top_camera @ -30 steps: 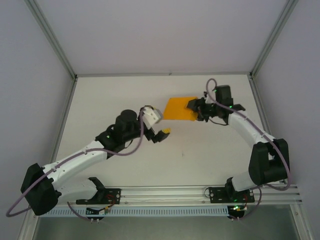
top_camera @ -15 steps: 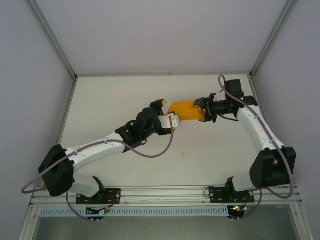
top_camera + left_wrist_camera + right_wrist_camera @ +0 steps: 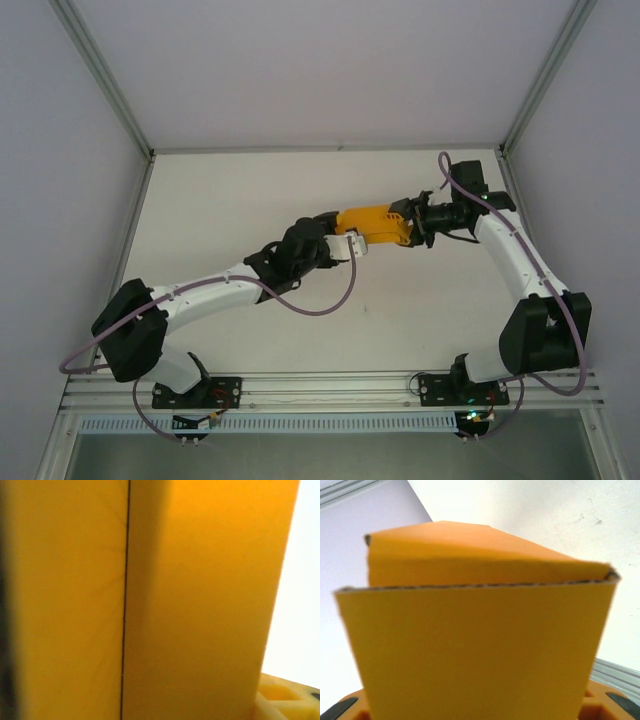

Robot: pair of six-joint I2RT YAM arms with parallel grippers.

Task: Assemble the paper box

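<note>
Nearest the bases, the left arm [image 3: 200, 295] has swung in across the tabletop [image 3: 230, 190]. A second ago the left pincer [image 3: 345, 228] hung well short of the card; now it sits right against the left end of the box [image 3: 375, 221]. From its wrist camera the box [image 3: 200, 605] is a close orange wall with a dark seam down it, and one yellow fingertip [image 3: 282, 700] pokes in at the lower right corner. Whether the jaws have closed on the card I cannot tell — the card hides them.

The box has changed too. A second ago it lay broad and flat to the overhead camera; now it shows as a narrow orange bar, lifted off the tabletop between the two arms. The right pincer [image 3: 406, 225] has rolled with it and stays clamped on its right end. My read: the one-handed carry is over and two-handed shaping can begin.

As a container it is barely open. The right wrist camera shows the box [image 3: 480, 655] as a front panel with a second panel leaning away behind it, a thin gap between them — I see nothing inside, though most of the interior is hidden.
</note>
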